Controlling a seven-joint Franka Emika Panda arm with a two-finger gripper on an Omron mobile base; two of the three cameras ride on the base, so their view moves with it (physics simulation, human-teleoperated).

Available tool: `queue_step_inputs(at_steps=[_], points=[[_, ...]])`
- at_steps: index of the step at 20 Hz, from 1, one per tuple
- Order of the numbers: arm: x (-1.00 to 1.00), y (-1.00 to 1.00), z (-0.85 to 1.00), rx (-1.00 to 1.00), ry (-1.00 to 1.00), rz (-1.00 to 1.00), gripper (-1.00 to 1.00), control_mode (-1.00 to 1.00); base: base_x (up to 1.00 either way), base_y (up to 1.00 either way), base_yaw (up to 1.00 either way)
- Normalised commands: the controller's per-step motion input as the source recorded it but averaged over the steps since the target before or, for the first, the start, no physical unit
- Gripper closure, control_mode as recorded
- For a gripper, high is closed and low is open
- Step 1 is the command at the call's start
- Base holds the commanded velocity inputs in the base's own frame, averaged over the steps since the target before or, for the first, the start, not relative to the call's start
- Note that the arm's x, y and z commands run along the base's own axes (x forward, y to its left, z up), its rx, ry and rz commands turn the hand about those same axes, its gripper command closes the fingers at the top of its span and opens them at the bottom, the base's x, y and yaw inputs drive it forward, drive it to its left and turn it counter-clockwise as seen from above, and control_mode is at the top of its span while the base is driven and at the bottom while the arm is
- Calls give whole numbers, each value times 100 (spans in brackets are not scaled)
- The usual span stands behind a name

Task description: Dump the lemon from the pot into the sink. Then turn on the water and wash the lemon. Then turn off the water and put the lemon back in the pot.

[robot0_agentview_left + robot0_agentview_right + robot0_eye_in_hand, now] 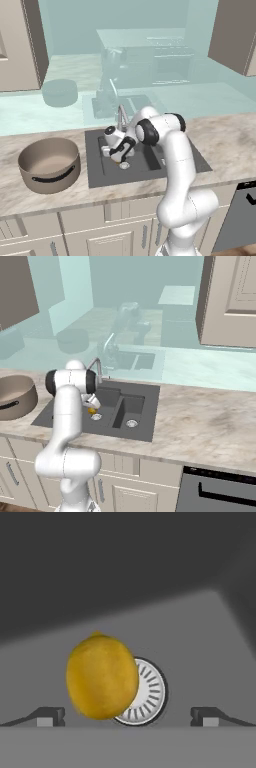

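The lemon point(102, 677) lies on the floor of the sink's larger left basin, partly covering the silver drain point(150, 693). My gripper point(127, 716) hangs just above it, open, with one fingertip on each side and nothing between them. From the base, the gripper point(119, 158) is reaching down into the dark grey sink point(97, 176), and the lemon point(92, 411) shows as a small orange spot under the hand point(92, 404). The taupe-brown pot point(50, 165) stands upright on the counter left of the sink, and no lemon is visible inside it.
The faucet point(121, 115) rises behind the sink, close to my forearm. The smaller right basin point(131, 408) has its own drain. The marble counter point(210, 421) stretches to the right, with a dishwasher front point(220, 491) below. Wall cabinets point(232, 301) hang above.
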Motion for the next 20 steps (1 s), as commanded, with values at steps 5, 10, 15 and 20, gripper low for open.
queue_step_inputs(at_steps=[5, 10, 15, 20], points=[[29, 0, -34, 0, 0, 4, -100, -100, 0, 0, 0], [34, 0, -32, 0, 0, 4, -100, -100, 0, 0, 0], [12, 0, -35, 0, 0, 3, -100, -100, 0, 0, 0], [0, 0, -33, 0, 1, 1, 100, -100, 0, 0, 0]])
